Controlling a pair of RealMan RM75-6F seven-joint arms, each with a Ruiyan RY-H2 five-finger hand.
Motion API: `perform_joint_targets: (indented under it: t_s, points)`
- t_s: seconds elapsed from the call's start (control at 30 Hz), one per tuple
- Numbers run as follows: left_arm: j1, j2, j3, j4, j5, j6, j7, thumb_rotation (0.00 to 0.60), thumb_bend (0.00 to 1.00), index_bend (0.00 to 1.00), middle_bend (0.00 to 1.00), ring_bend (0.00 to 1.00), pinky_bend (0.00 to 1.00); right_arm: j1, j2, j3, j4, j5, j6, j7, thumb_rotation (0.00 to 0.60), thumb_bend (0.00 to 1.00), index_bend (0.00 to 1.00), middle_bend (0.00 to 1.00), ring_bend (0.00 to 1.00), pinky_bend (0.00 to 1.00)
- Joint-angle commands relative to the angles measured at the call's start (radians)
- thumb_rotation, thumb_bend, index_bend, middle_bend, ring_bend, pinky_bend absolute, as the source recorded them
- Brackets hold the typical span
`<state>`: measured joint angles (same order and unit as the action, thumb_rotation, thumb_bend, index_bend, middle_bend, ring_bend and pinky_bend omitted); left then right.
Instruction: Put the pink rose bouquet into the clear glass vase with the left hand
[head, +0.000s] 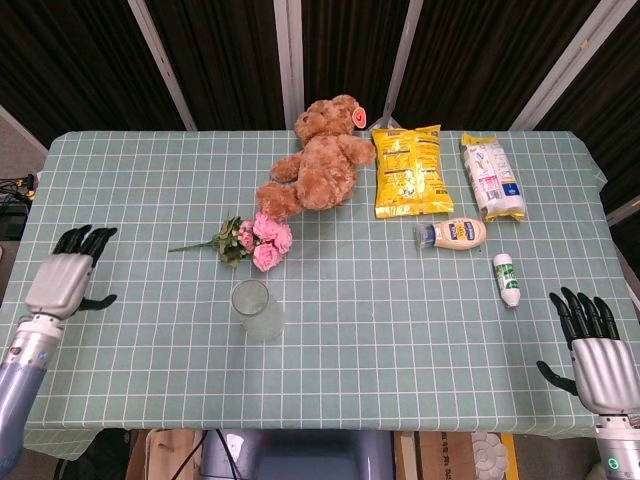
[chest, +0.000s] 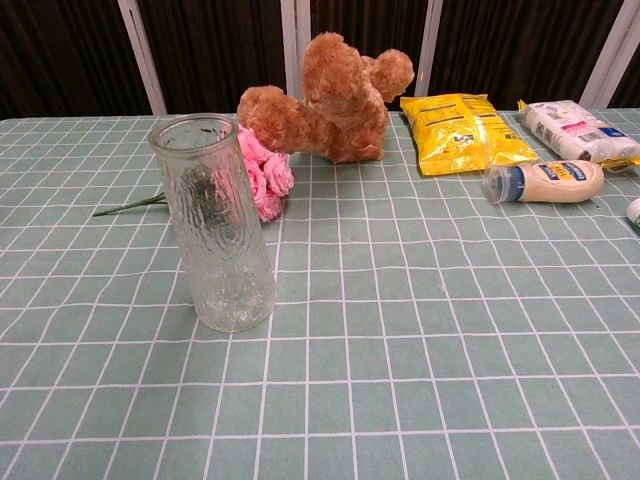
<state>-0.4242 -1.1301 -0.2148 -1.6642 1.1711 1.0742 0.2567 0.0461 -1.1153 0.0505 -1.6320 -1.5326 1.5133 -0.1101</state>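
Observation:
The pink rose bouquet (head: 255, 241) lies flat on the green checked tablecloth, its green stem pointing left; in the chest view the bouquet (chest: 265, 176) shows partly behind the vase. The clear glass vase (head: 256, 309) stands upright and empty just in front of the bouquet, and the vase (chest: 213, 223) fills the left of the chest view. My left hand (head: 65, 281) hovers over the table's left side, well left of the bouquet, fingers apart and holding nothing. My right hand (head: 593, 348) is at the table's front right corner, fingers spread, empty. Neither hand shows in the chest view.
A brown teddy bear (head: 320, 158) lies just behind the bouquet. Right of it are a yellow snack bag (head: 409, 170), a white packet (head: 491, 176), a mayonnaise bottle (head: 453, 234) and a small white tube (head: 507, 279). The table's front edge (head: 320, 425) runs near my right hand.

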Motion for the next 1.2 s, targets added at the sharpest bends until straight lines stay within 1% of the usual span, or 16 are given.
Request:
perform_joint_targets:
  t_s: [0.03, 0.17, 0.3, 0.37, 0.57, 0.77, 0.93, 1.03, 1.2]
  points:
    - [-0.086, -0.060, -0.057, 0.027, -0.094, -0.069, 0.064, 0.600, 0.22, 0.08, 0.07, 0.00, 0.00, 0.002, -0.003, 0.000, 0.002, 0.006, -0.006, -0.009, 0.600, 0.19, 0.01, 0.06, 0.04, 0.00]
    - [-0.179, -0.123, -0.089, 0.062, -0.235, -0.124, 0.168, 0.600, 0.22, 0.08, 0.07, 0.00, 0.00, 0.006, -0.013, 0.002, 0.004, 0.016, -0.017, -0.028, 0.600, 0.19, 0.01, 0.06, 0.04, 0.00]
    - [-0.252, -0.172, -0.101, 0.086, -0.358, -0.160, 0.242, 0.600, 0.22, 0.07, 0.07, 0.00, 0.00, 0.013, -0.021, 0.003, 0.012, 0.018, -0.028, -0.038, 0.600, 0.19, 0.01, 0.06, 0.04, 0.00]
    - [-0.282, -0.194, -0.108, 0.100, -0.411, -0.175, 0.259, 0.600, 0.22, 0.07, 0.07, 0.00, 0.00, 0.015, -0.025, 0.003, 0.016, 0.020, -0.031, -0.043, 0.600, 0.19, 0.01, 0.06, 0.04, 0.00]
    - [-0.375, -0.279, -0.104, 0.183, -0.546, -0.189, 0.331, 0.600, 0.22, 0.07, 0.07, 0.00, 0.00, 0.018, -0.034, 0.006, 0.020, 0.036, -0.040, -0.059, 0.600, 0.19, 0.01, 0.06, 0.04, 0.00]
    - [-0.436, -0.345, -0.095, 0.242, -0.619, -0.197, 0.362, 0.600, 0.21, 0.07, 0.07, 0.00, 0.00, 0.020, -0.039, 0.007, 0.022, 0.038, -0.041, -0.069, 0.600, 0.19, 0.01, 0.06, 0.04, 0.00]
    - [-0.480, -0.395, -0.095, 0.274, -0.670, -0.208, 0.362, 0.600, 0.21, 0.07, 0.07, 0.00, 0.00, 0.021, -0.042, 0.008, 0.024, 0.041, -0.043, -0.074, 0.600, 0.19, 0.01, 0.06, 0.04, 0.00]
    - [-0.498, -0.431, -0.093, 0.298, -0.663, -0.191, 0.352, 0.600, 0.21, 0.07, 0.07, 0.00, 0.00, 0.021, -0.043, 0.006, 0.024, 0.032, -0.037, -0.074, 0.600, 0.19, 0.01, 0.06, 0.04, 0.00]
    - [-0.526, -0.477, -0.077, 0.341, -0.677, -0.168, 0.377, 0.600, 0.21, 0.08, 0.07, 0.00, 0.00, 0.020, -0.046, 0.001, 0.030, 0.009, -0.022, -0.072, 0.600, 0.19, 0.01, 0.06, 0.04, 0.00]
